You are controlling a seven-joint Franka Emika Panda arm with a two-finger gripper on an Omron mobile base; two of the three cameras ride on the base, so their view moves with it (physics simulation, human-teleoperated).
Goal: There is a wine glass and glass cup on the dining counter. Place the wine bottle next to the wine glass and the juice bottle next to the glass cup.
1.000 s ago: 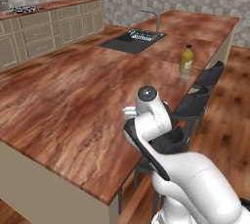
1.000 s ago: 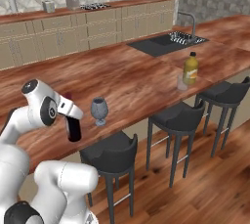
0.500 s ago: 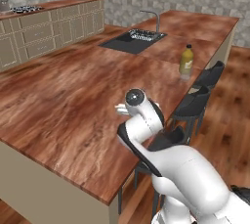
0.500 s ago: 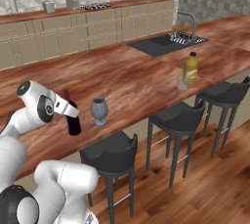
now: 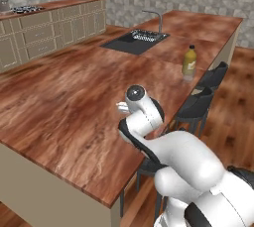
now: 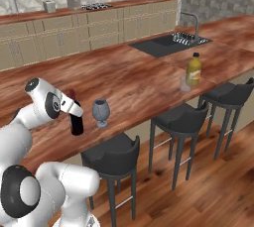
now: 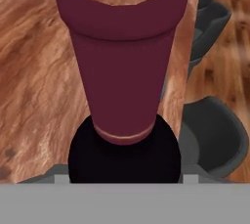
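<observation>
Now the gripper (image 6: 73, 109) clasps the wine bottle (image 6: 76, 122) beside the wine glass (image 6: 100, 112); releasing it upright looks next, then lifting clear.

Even, bright, rendered light — faint shadows, no glare — with the hand view's close-up perhaps slightly soft.

wine bottle (image 6: 76, 123) on dining counter (image 6: 129, 80) — just beside wine glass (image 6: 100, 112)

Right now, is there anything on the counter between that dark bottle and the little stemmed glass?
No. In the right base view, bare wood of the dining counter separates the wine bottle from the wine glass.
</observation>
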